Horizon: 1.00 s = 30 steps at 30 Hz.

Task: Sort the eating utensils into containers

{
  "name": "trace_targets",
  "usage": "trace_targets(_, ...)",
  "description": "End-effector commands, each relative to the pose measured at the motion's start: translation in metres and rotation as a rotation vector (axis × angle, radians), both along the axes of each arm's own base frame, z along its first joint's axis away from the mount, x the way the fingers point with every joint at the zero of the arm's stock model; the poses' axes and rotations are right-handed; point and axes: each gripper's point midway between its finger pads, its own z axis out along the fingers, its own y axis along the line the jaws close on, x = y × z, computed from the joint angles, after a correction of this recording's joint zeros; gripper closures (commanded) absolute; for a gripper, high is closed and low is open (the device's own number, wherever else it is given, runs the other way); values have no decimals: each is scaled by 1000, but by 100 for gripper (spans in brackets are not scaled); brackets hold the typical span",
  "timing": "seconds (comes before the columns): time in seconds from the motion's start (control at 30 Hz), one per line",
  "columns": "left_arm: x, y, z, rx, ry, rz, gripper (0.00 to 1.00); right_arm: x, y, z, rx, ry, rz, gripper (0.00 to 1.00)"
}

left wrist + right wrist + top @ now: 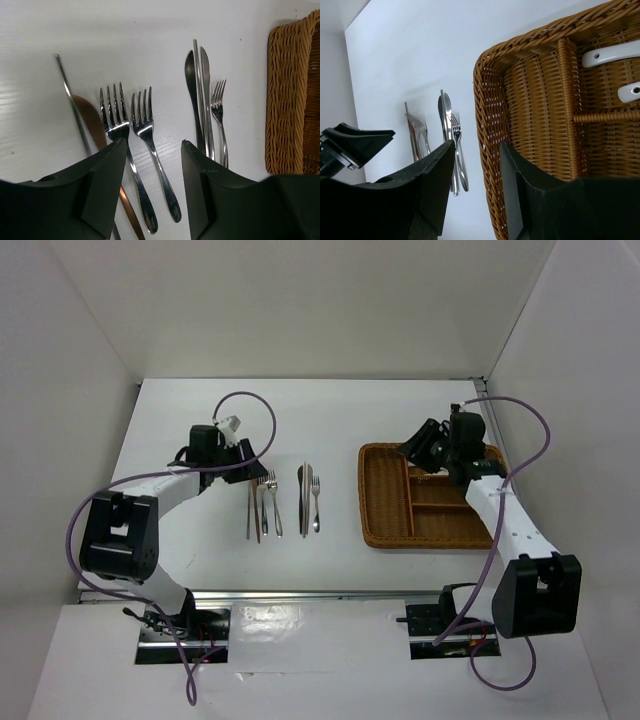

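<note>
Your silver forks (145, 131) and knives (190, 75) are lying on the table (200, 410), left of the wicker tray (385, 510); white soup spoons (610, 52) are sitting inside it. L gripper (153, 145) is hovering over the forks w/ jaws apart, empty. R gripper (477, 145) is hanging over the tray's left side, jaws apart too, nothing held.

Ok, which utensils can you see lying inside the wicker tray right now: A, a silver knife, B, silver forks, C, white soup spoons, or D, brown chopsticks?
C: the right wrist view shows the handles of two white soup spoons in one compartment of the wicker tray, while the silver forks lie out on the table.
</note>
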Motion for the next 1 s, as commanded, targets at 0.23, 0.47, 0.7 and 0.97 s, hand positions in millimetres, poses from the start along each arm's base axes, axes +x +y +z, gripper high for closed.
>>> trace_targets(0.23, 45, 13, 12, -38, -125, -53, 41, -1, -5, 12, -37, -57, -15, 51)
trace_targets(0.47, 56, 17, 11, -96, -164, -119, 44, 10, -6, 1, -36, -34, -30, 51)
trace_targets(0.7, 58, 9, 0, -125, -159, -189, 49, 20, -7, 2, -40, -42, -37, 53)
trace_targets(0.97, 64, 16, -21, -98, -110, -193, 49, 26, -6, -5, -34, -24, -42, 53)
